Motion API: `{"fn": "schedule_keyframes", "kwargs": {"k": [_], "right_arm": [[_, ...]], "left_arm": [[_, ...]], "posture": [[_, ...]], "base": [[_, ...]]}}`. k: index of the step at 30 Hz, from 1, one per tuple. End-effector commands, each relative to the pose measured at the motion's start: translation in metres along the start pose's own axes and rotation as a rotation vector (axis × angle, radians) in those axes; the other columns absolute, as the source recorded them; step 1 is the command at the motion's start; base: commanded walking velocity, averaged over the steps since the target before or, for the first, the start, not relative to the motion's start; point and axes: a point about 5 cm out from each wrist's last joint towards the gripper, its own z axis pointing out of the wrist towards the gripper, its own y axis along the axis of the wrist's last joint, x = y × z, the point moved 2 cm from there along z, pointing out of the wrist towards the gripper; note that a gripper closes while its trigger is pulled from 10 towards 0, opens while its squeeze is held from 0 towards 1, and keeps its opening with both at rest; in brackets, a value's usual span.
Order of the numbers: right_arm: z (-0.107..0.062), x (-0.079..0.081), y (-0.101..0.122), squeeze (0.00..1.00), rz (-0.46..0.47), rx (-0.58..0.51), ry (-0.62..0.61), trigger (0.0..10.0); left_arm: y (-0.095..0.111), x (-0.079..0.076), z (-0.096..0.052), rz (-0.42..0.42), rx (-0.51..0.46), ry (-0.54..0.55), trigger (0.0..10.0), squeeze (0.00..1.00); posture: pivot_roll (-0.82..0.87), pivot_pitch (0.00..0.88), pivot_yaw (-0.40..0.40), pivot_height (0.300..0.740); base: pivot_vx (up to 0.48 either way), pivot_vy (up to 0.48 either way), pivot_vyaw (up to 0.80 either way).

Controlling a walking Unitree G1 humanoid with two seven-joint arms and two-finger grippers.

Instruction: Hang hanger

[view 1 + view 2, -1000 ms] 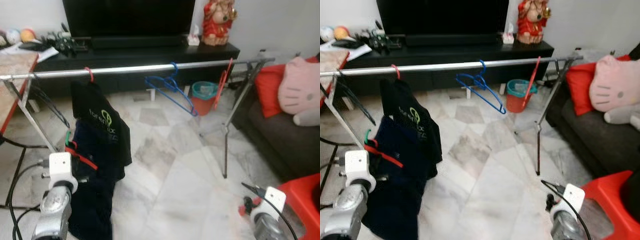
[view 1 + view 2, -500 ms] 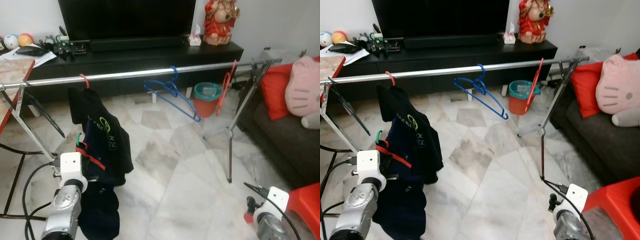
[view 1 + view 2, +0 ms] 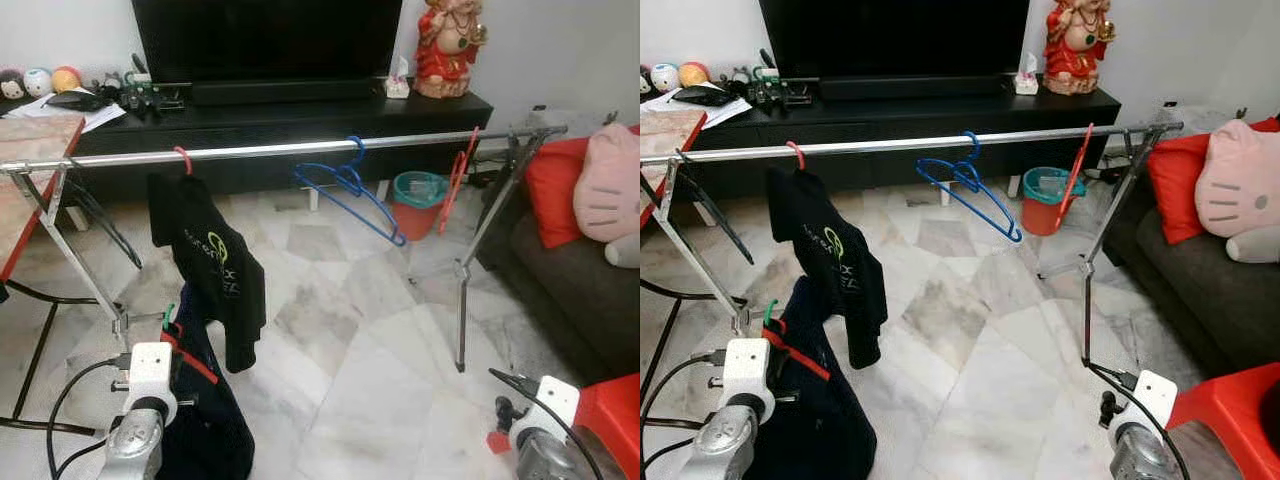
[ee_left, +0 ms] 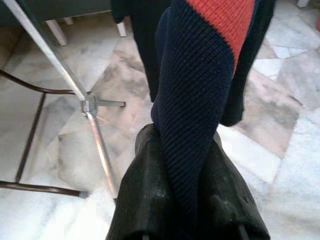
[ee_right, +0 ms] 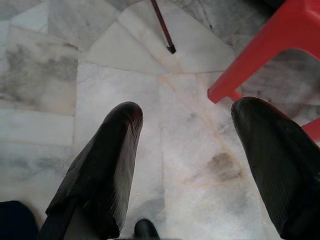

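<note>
At lower left, our left gripper has its jaws clenched on the navy garment with its red trim and green hanger, below the rail. Our right gripper hangs released over the floor, lower right.

Two silver arms, each capped by a white boxy wrist block trailing black cables. The left claw has glossy black fingers, scuffed and speckled. The right claw has long, rounded, smooth black fingers.
</note>
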Motion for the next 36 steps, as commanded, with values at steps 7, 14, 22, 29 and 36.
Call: {"fn": "schedule_keyframes", "kwargs": {"k": [7,14,22,29,36], "right_arm": [[0.001,0.006,0.007,0.00,0.025,-0.015,-0.002,10.0],[0.001,0.003,0.008,0.00,-0.019,-0.015,0.004,10.0],[0.001,-0.006,0.005,0.00,-0.055,-0.008,-0.002,10.0],[0.000,-0.014,0.003,0.00,-0.074,-0.011,-0.018,10.0],[-0.001,-0.015,-0.001,0.00,-0.088,0.008,-0.002,10.0]], "left_arm": [[0.026,0.014,0.007,0.086,-0.106,0.050,10.0,0.00],[0.032,0.033,-0.004,0.164,-0.145,0.084,10.0,0.00],[0.005,0.024,-0.020,0.173,-0.073,0.083,10.0,0.00],[0.007,0.013,-0.017,0.143,-0.069,0.068,10.0,0.00],[0.007,0.007,-0.016,0.130,-0.062,0.053,10.0,0.00]], "posture": [[-0.02,0.000,-0.024,0.740],[-0.01,0.000,-0.043,0.740],[-0.05,0.000,-0.036,0.740],[-0.08,0.000,-0.038,0.740],[-0.11,0.000,-0.030,0.740]], "base": [[0.000,0.000,0.00],[0.000,0.000,0.00],[0.000,-0.060,0.00],[0.000,-0.294,0.06],[0.000,-0.334,0.06]]}}
